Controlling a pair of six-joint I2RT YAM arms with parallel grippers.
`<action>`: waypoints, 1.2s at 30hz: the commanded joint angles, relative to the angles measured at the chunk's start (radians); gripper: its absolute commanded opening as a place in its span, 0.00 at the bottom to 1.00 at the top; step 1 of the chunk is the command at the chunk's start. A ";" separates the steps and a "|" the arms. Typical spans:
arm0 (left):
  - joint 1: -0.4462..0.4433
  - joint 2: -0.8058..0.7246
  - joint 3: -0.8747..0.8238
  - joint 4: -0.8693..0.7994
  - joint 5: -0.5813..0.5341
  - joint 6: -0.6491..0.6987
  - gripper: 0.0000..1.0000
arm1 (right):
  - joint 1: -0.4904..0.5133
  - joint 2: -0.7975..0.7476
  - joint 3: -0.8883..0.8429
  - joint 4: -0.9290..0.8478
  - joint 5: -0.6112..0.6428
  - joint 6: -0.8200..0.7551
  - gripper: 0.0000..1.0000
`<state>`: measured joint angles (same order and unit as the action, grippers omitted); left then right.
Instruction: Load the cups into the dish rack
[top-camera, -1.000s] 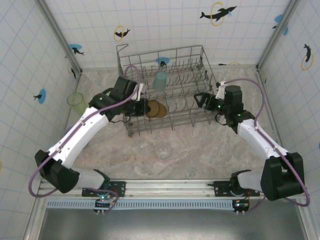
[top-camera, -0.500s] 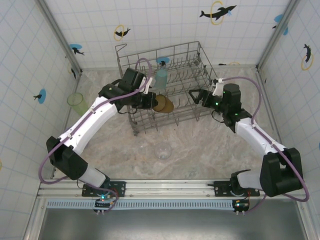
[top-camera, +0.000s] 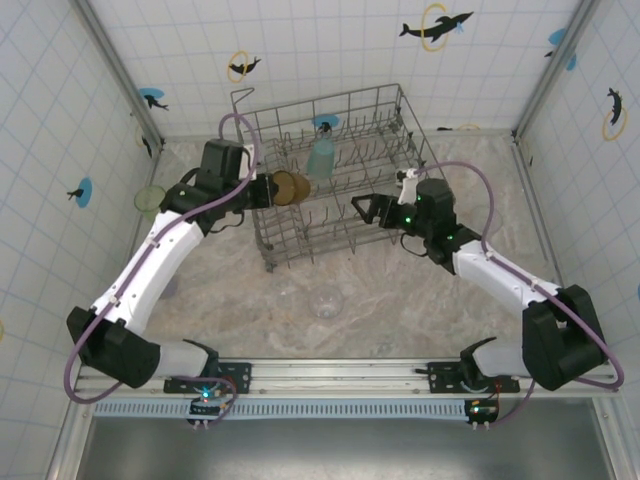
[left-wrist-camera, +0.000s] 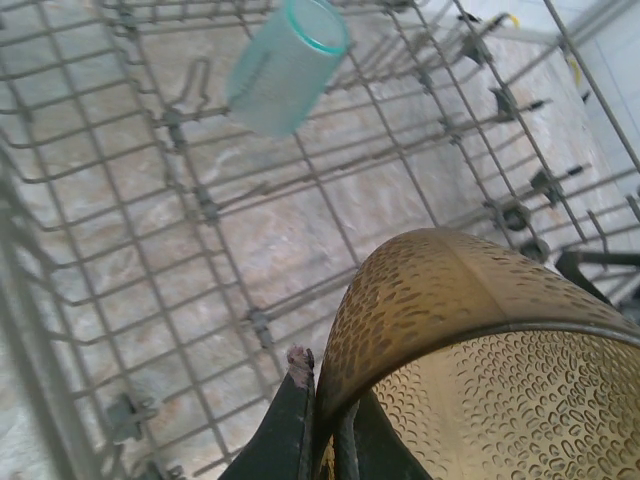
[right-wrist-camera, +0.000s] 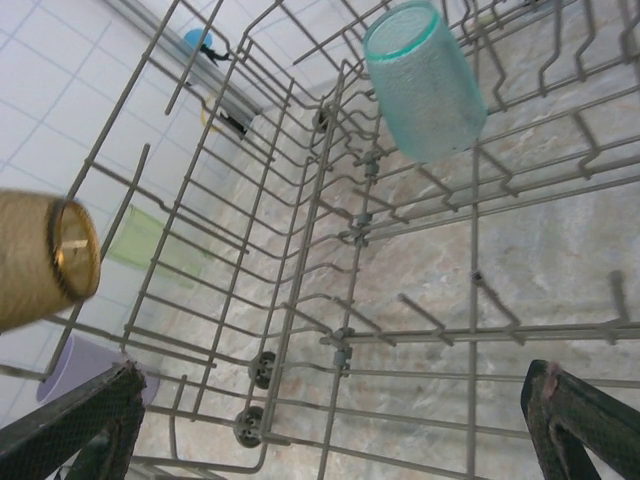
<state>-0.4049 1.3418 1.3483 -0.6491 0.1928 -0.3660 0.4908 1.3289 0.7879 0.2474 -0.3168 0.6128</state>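
Observation:
The amber-brown cup (top-camera: 291, 187) lies on its side over the left part of the grey wire dish rack (top-camera: 400, 150), with my left gripper (top-camera: 272, 187) shut on its rim. In the left wrist view one finger is outside and one inside the amber cup (left-wrist-camera: 480, 340), pinched by the left gripper (left-wrist-camera: 325, 400). A teal cup (top-camera: 320, 160) sits mouth-down among the tines (left-wrist-camera: 285, 65) (right-wrist-camera: 425, 80). My right gripper (top-camera: 365, 207) hangs open over the rack's front middle, nothing between its fingers (right-wrist-camera: 580, 420). The amber cup (right-wrist-camera: 45, 255) shows at far left there.
A clear cup (top-camera: 326, 301) stands on the marbled table in front of the rack. A light green cup (top-camera: 150, 197) sits by the left wall, also seen through the wires (right-wrist-camera: 140, 245), with a lavender cup (right-wrist-camera: 90, 365) nearer. Tiled walls enclose three sides.
My left gripper has carried the amber cup back and to the left, over the rack's left side. The right gripper has moved left over the rack. The rack has turned slightly.

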 joint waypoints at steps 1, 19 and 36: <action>0.032 -0.010 -0.023 0.048 -0.017 0.003 0.00 | 0.052 0.000 -0.032 0.051 0.060 0.026 1.00; 0.063 0.049 0.047 0.131 0.034 -0.049 0.00 | 0.220 0.135 0.082 0.178 0.128 0.116 1.00; 0.072 0.274 0.059 0.528 0.463 -0.350 0.00 | -0.029 0.188 0.097 0.444 -0.172 0.357 1.00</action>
<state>-0.3420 1.5852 1.3865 -0.2840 0.5129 -0.6041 0.4763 1.4891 0.8433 0.5579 -0.4152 0.8909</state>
